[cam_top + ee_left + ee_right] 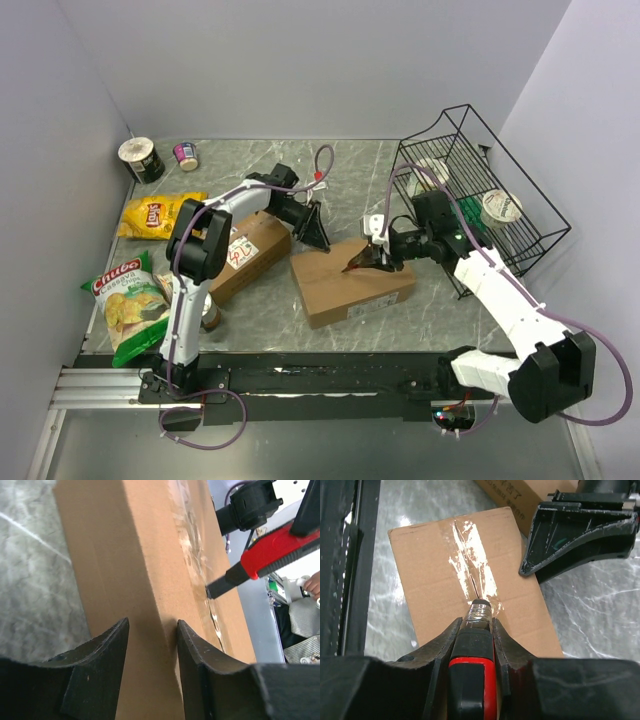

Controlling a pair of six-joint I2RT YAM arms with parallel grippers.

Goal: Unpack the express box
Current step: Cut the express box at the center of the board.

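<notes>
Matt cardbd box (430, 570) w/ glossy tape (472, 572)

Bare worktop (350, 165) runs across the upper middle of the top view, between the cups (140, 158) at upper left and the wire basket (505, 200) at right, and below the centre box (350, 292). Snack bags (125, 300) line the left edge; a second box (250, 258) lies left of centre. The left hand (319, 242) stands at the centre box's upper left corner; the right hand (372, 258), clamped on a knife (357, 264), hangs over its top.

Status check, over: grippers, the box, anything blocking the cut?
Right gripper shut on red cutter, tip on tape seam of box. Left gripper open at box edge. Seam ahead unobstructed.
</notes>
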